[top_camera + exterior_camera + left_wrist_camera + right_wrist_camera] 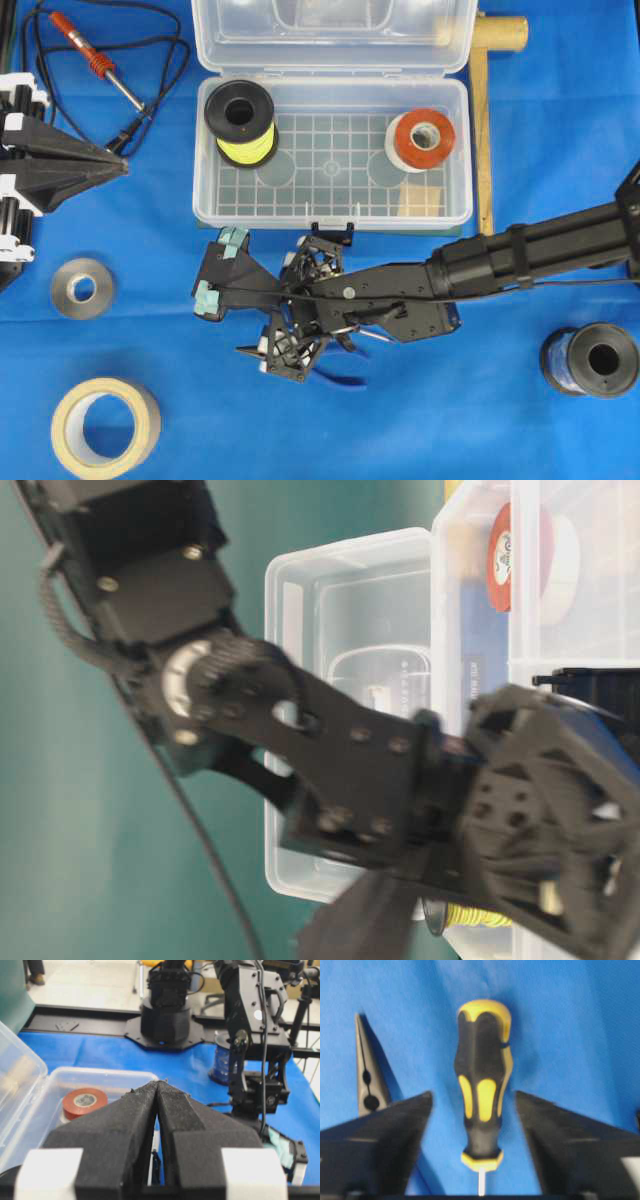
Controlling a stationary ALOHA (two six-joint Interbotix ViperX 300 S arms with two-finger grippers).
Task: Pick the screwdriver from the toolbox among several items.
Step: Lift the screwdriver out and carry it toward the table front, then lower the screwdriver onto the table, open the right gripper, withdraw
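Observation:
The screwdriver [482, 1085], with a yellow-and-black handle and thin silver shaft, lies on the blue cloth. It shows in the right wrist view, between the open fingers of my right gripper [472, 1095], which do not touch it. In the overhead view my right gripper [220, 268] hangs just in front of the clear toolbox [330, 165] and hides most of the screwdriver. The open toolbox holds a black spool of yellow wire [240, 122], a red-orange tape roll [420, 140] and a tan block [420, 200]. My left gripper [122, 165] is shut and empty at the far left.
Blue-handled pliers [340, 375] lie under my right wrist; their nose [367, 1080] is left of the screwdriver. A red soldering iron [95, 60] with black cord lies back left. A grey roll [82, 288], a masking tape roll [105, 425] and a black spool [592, 360] lie on the cloth.

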